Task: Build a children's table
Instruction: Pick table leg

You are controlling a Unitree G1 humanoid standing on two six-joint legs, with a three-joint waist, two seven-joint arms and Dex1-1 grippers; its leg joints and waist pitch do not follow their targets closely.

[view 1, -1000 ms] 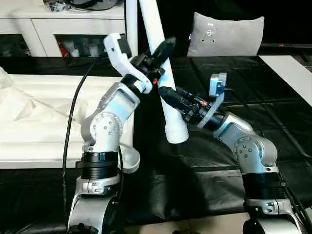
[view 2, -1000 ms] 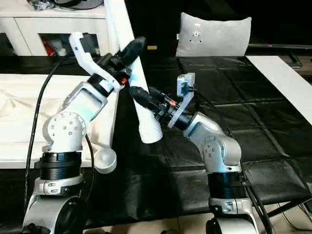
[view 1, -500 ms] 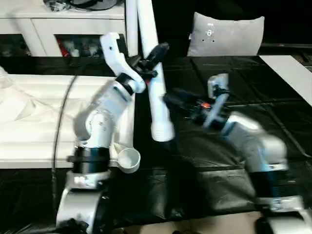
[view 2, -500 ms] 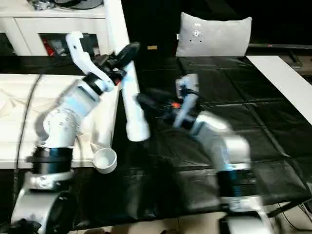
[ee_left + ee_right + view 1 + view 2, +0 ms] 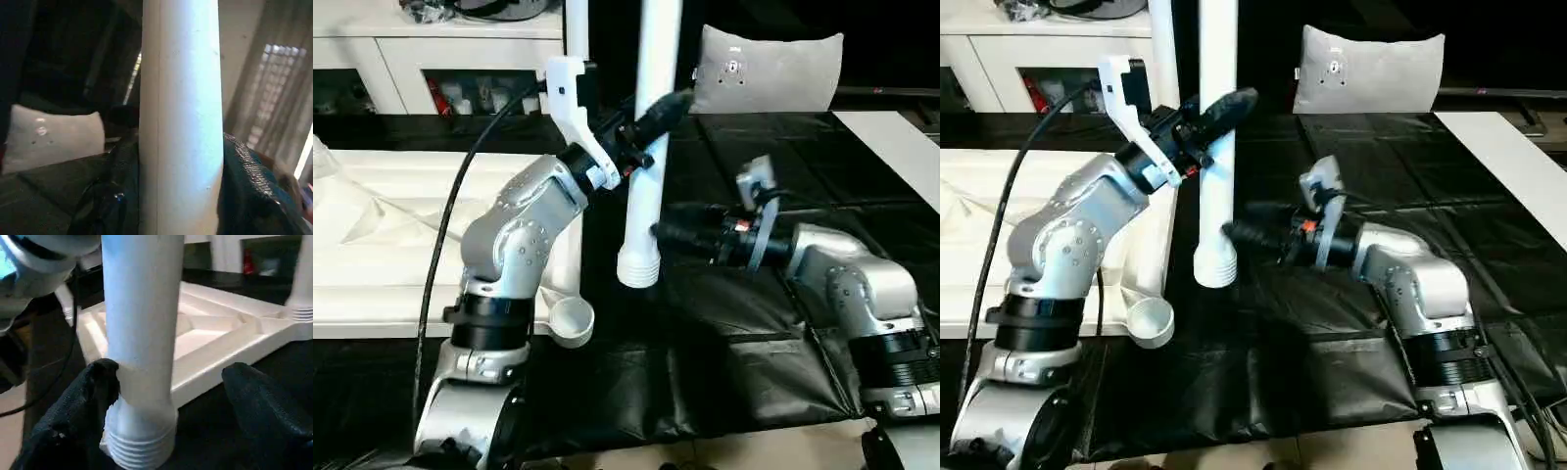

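So the left end effector [image 5: 651, 125] is pinching a white tube leg [image 5: 646, 186] around mid-shaft, holding it pretty much upright with its ribbed threaded end hanging just above the black mat [image 5: 724, 343]. The right end effector [image 5: 668, 233] sits low by that threaded end, fingers [image 5: 83, 401] spread wide on either side of the leg, not gripping. The white tabletop [image 5: 401, 235] lies ribbed side up on the left, one corner socket [image 5: 570, 320] poking out near the left arm.

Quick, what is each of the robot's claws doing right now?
Left gripper: shut on the white tube leg, held upright.
Right gripper: open, fingers either side of the leg's threaded end.
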